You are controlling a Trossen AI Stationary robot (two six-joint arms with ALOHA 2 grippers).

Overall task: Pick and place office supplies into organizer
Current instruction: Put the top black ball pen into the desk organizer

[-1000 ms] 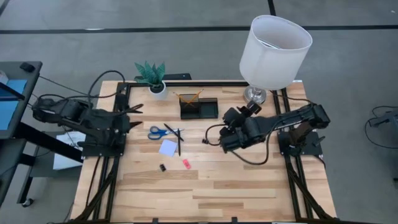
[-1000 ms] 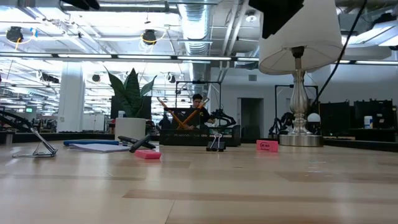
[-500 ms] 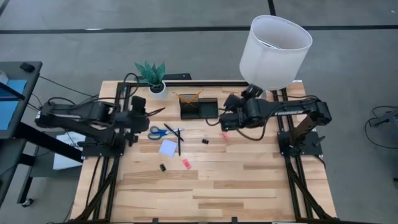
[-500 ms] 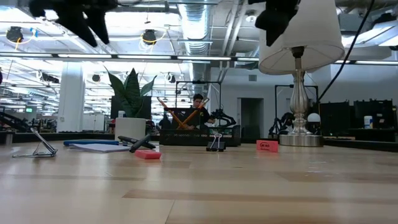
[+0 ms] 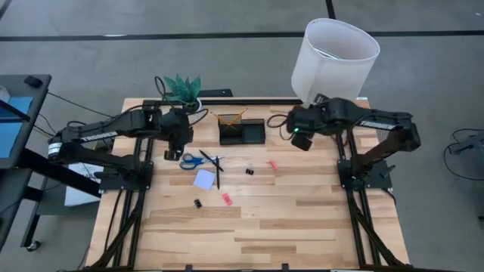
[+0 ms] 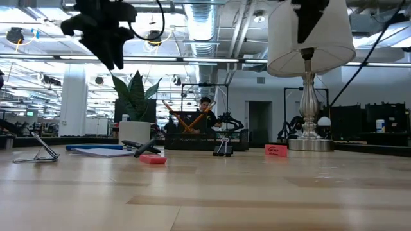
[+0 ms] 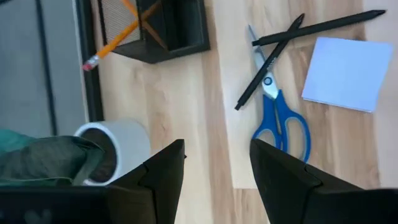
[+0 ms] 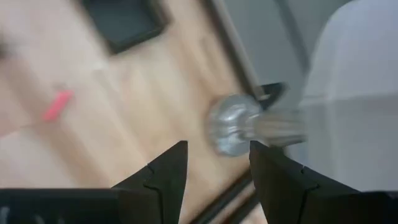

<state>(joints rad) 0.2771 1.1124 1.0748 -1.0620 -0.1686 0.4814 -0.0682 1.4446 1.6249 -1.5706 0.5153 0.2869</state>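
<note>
The black organizer point(image 5: 242, 130) stands at the table's far middle with two orange pencils point(image 7: 118, 37) crossed in its cup section. Near it on the table lie the blue-handled scissors point(image 5: 198, 159), two black pens point(image 7: 267, 68), the lavender note pad point(image 5: 204, 179), two small black clips point(image 5: 248, 171) and two pink-red pieces point(image 5: 272, 164). My left gripper point(image 5: 181, 140) hangs open above the table between the plant pot and the scissors point(image 7: 280, 118). My right gripper point(image 5: 299, 136) is open and raised beside the lamp's base point(image 8: 233, 130). Neither holds anything.
A white pot with a green plant point(image 5: 185, 94) stands at the far left, close behind my left gripper. A tall lamp with a white shade point(image 5: 333, 53) and a silver base stands at the far right, next to my right arm. The near half of the table point(image 5: 249, 234) is bare wood.
My left gripper has swung from the table's left edge toward the right and far side, lowering to hang near the plant and scissors. My right gripper has pulled back from the table's middle toward the far right and up, ending by the lamp's base.
</note>
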